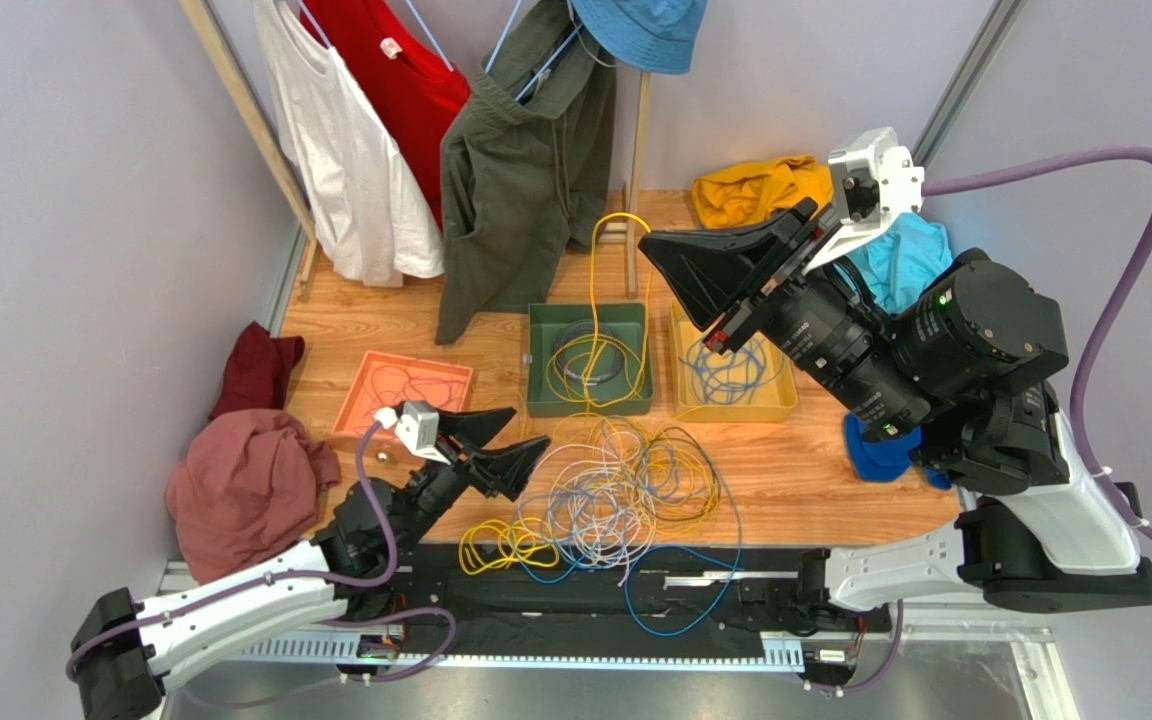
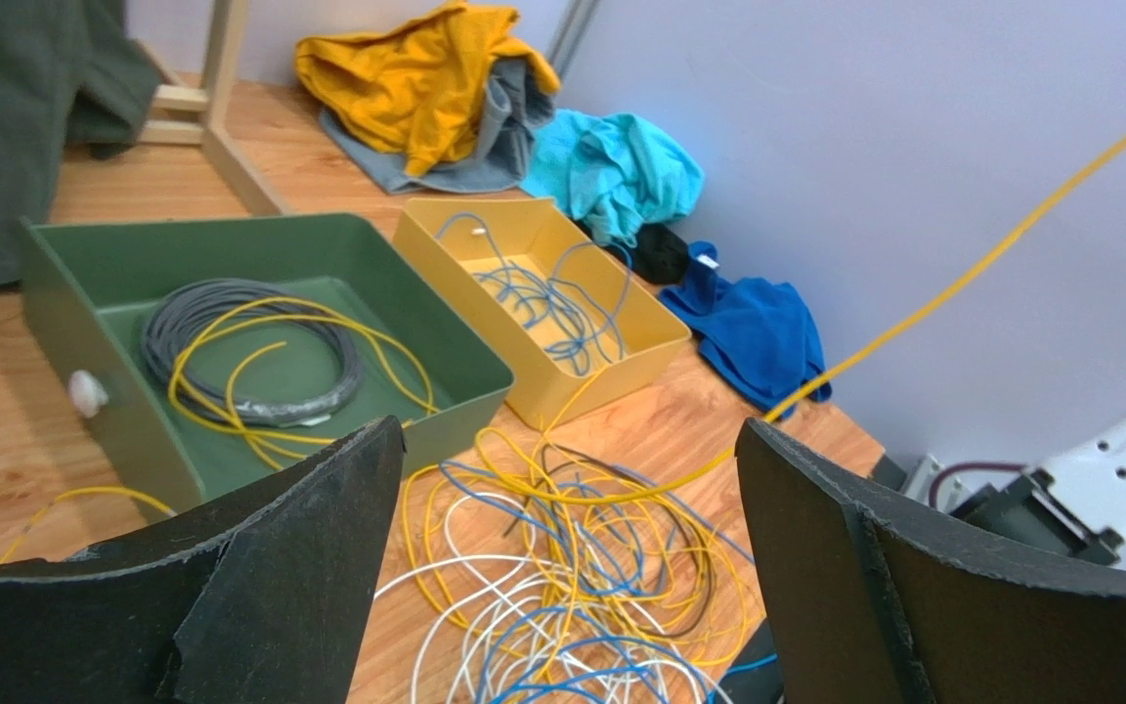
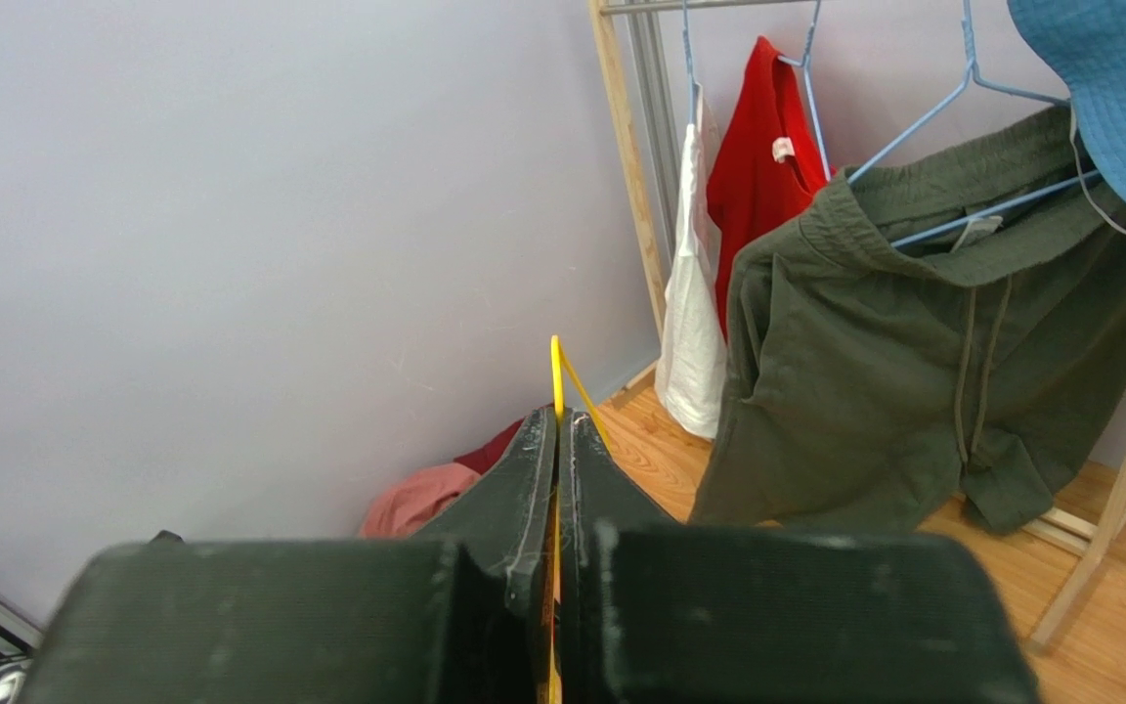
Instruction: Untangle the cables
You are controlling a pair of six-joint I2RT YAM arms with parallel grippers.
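On the wooden table [image 1: 838,465] stand three trays [image 1: 545,405]; the cables [image 1: 612,503] are too knotted to count. Left gripper [image 2: 569,433] gapes empty; right gripper [image 3: 556,426] pinches one yellow cable [image 3: 556,367].

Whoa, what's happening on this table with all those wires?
Two robot arms are sorting out thin cables. The right gripper is shut on a yellow cable, holding it high above the table. The left gripper hangs open beside the tangle of yellow, blue and white cables. Some cables already lie in the green tray, yellow tray and orange tray.
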